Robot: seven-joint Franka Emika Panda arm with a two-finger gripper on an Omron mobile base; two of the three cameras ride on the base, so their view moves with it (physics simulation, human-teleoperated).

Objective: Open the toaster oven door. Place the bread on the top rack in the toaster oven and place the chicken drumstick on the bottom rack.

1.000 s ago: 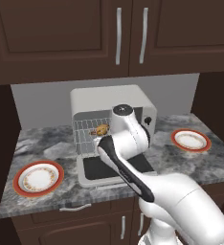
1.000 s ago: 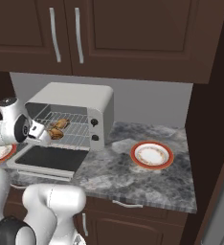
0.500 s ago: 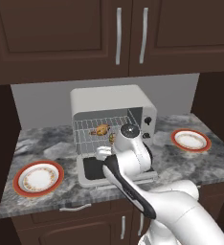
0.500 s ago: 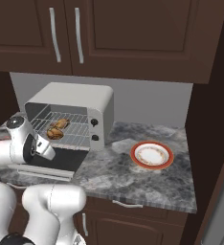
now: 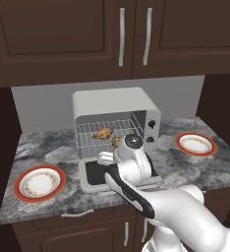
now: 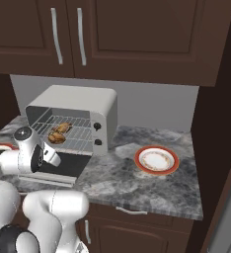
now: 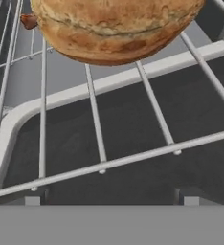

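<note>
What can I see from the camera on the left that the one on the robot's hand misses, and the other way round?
Left base view alone: the whole toaster oven, its door folded down, dark cabinets above, and two red-rimmed plates on the counter. Hand view alone: a close look at a browned piece of food lying on rack wires, and the open gripper tips. Both: food on a wire rack.

Setting: a rendered home kitchen.
Cabinets: dark wood wall cabinets [image 5: 122, 37] with slim metal handles.
Worktop: grey marbled counter [image 6: 137, 185] over base cupboards.
Appliance: off-white toaster oven [image 5: 114, 125].
Tableware: red-rimmed plates [image 5: 40, 182], apparently patterned.
</note>
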